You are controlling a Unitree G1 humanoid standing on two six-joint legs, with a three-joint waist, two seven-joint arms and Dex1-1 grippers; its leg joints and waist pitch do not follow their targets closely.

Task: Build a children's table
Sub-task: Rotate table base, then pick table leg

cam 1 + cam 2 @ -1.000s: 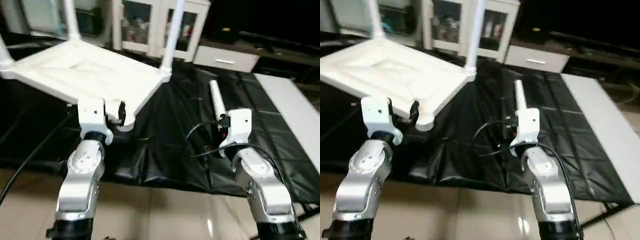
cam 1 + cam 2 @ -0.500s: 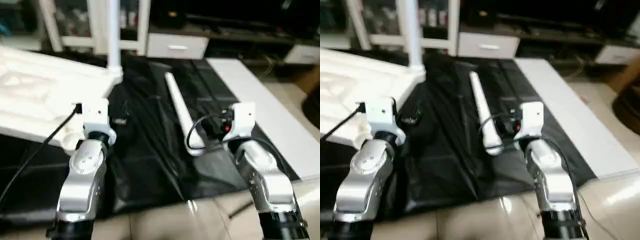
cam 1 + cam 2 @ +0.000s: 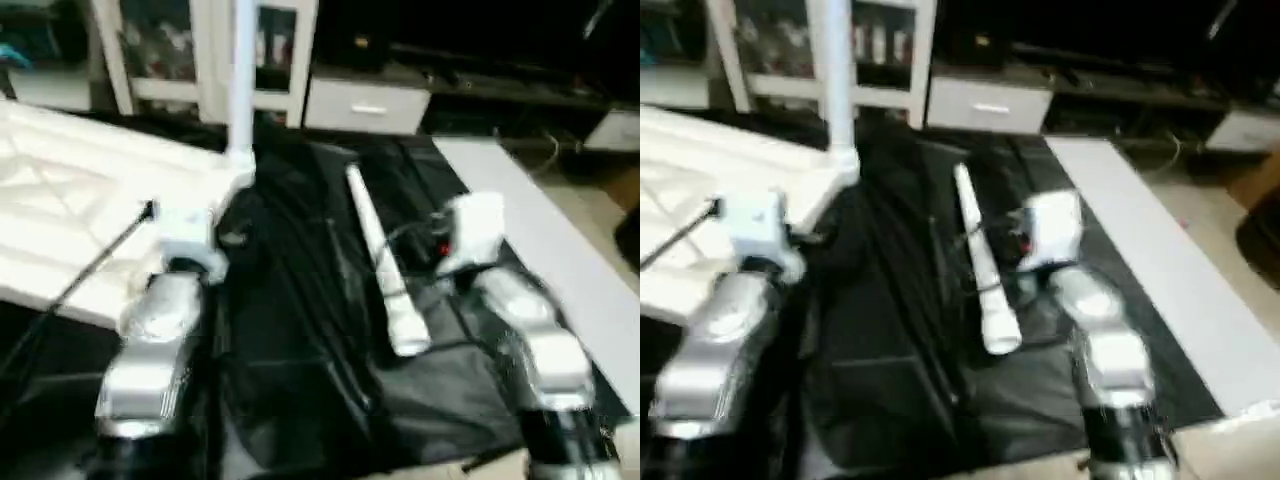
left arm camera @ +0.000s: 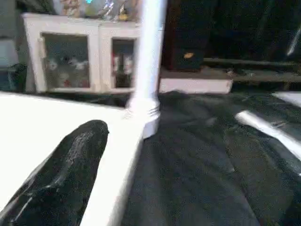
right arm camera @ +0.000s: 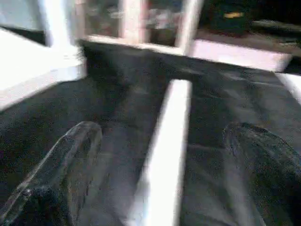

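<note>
While upturned, white ribbed tabletop (image 3: 70, 230)

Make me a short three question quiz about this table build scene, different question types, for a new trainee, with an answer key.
1. True or false: the loose leg lies flat on the black sheet.
2. Multiple choice: how do the right pincer's fingers stand around the loose leg? A) shut on it B) open, one finger on each side of it C) pointing away from it.
3. Fill in: the upright leg stands in a corner socket of the white ____.

Key: 1 true. 2 B. 3 table top.
</note>
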